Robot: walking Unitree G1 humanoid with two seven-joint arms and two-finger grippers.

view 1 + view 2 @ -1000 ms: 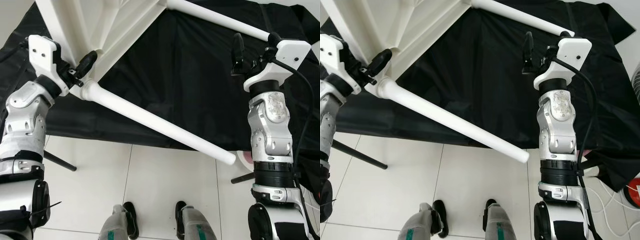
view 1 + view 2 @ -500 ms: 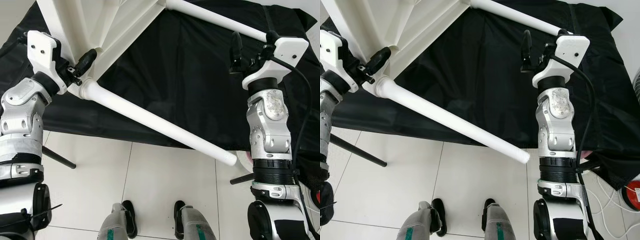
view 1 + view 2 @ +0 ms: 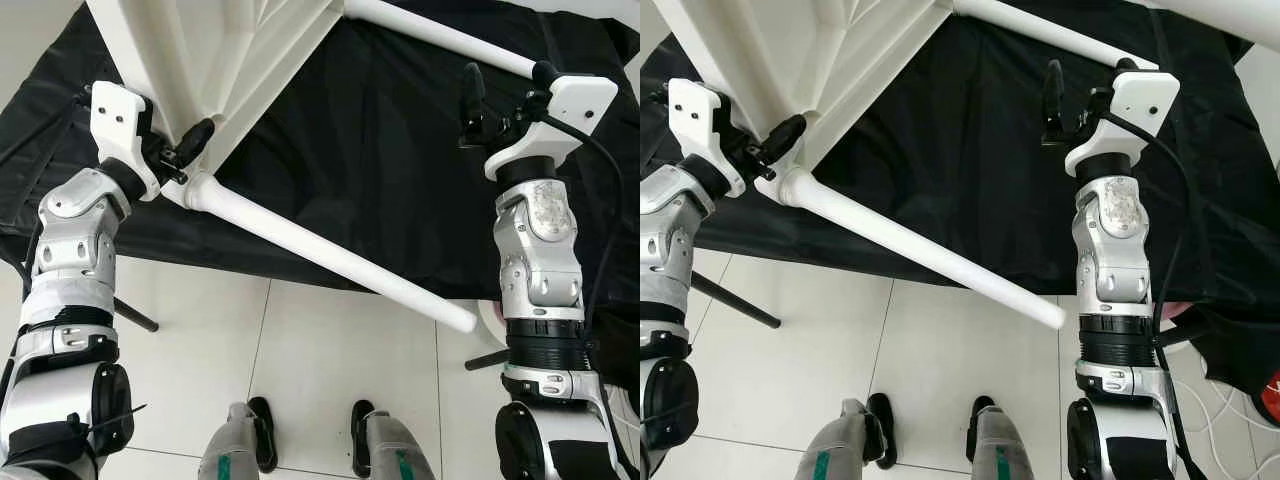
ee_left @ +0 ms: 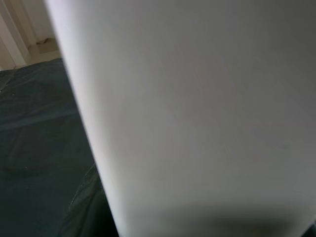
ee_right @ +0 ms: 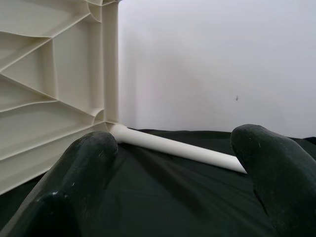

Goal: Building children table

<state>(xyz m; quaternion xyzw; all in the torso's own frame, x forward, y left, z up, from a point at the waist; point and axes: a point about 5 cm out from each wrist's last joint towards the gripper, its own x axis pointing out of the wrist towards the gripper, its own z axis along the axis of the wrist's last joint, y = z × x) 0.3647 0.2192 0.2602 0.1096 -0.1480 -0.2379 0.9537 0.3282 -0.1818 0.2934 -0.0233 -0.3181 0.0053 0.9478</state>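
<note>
**A:** The left gripper (image 3: 195, 140) sits right at the base of the near table leg (image 3: 330, 260), where the leg meets the corner socket of the upturned white tabletop (image 3: 215, 45). One black finger shows pressed against that joint, but I cannot tell whether the pair is clamped on it or merely resting there. The left wrist view is mostly a blurred white surface pressed up close, with black cloth behind it.

**B:** And the right gripper (image 3: 505, 90)?

**A:** Raised above the black cloth (image 3: 380, 170), fingers spread apart and holding nothing. It hangs just beside the far leg (image 3: 440, 35), near that leg's free end. Through its wrist camera the two black fingertips (image 5: 84, 163) frame the far leg running to the ribbed underside of the tabletop.

**B:** What has changed in the last second?

**A:** The left gripper has dipped slightly and the tabletop corner with the near leg has shifted a little with it. The right arm has barely moved.

**B:** Meaning?

**A:** I judge the left gripper is shifting the tabletop slightly at its corner. Two legs are in place; the near leg's free end overhangs the cloth's front edge above the tiled floor (image 3: 330, 370).
</note>
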